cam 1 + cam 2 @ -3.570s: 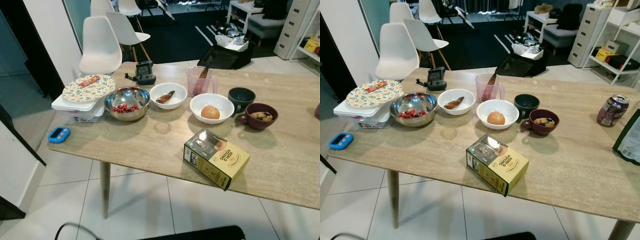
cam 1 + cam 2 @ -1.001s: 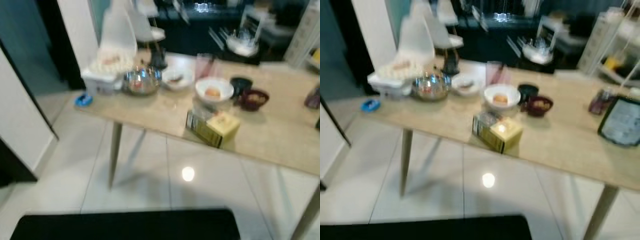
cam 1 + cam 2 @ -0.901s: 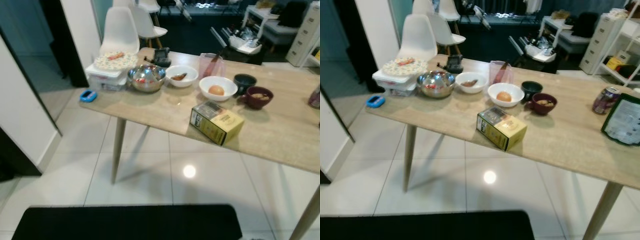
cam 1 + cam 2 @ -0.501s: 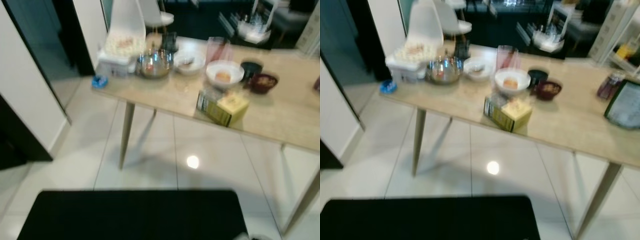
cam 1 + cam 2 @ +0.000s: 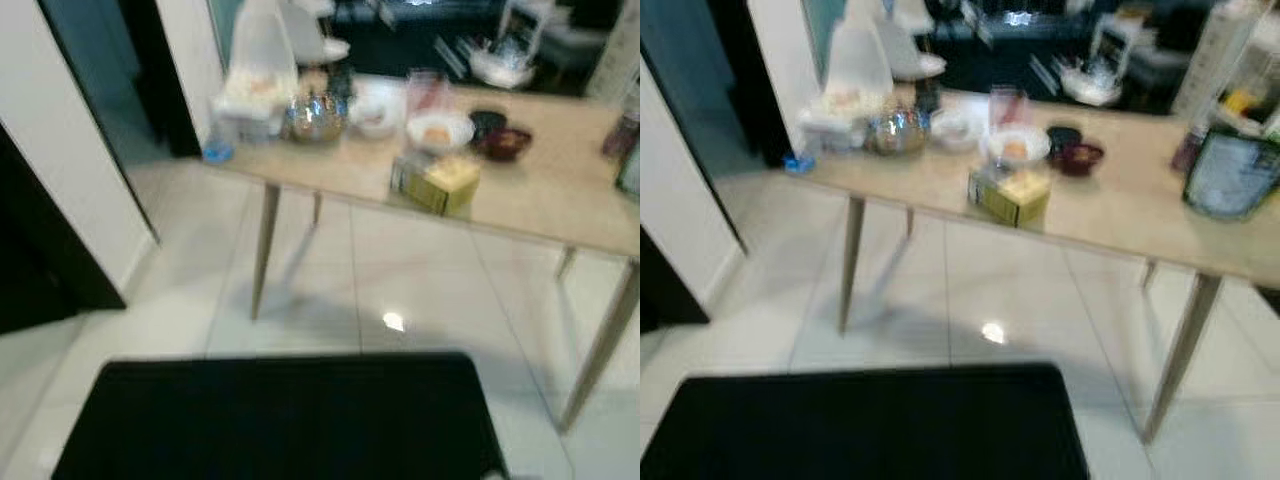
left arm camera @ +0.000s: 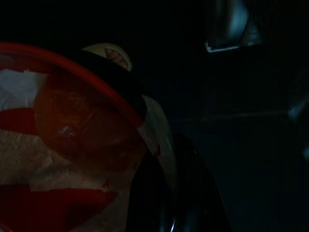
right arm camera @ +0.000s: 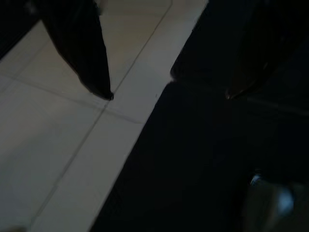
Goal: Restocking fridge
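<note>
White floor tiles (image 7: pixel 58 125) lie under the spread right tool (image 7: pixel 166 94); left tool's (image 6: pixel 159 193) state unclear beside a red-rimmed container (image 6: pixel 72 140).

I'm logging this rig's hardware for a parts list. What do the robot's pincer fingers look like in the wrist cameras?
In the right wrist view, the right pincer has two long black fingers that taper to narrow tips, matte and without visible markings or cables. In the left wrist view, which is very dark, one glossy black rounded finger of the left pincer can be made out; its other details are too dim to tell.
</note>
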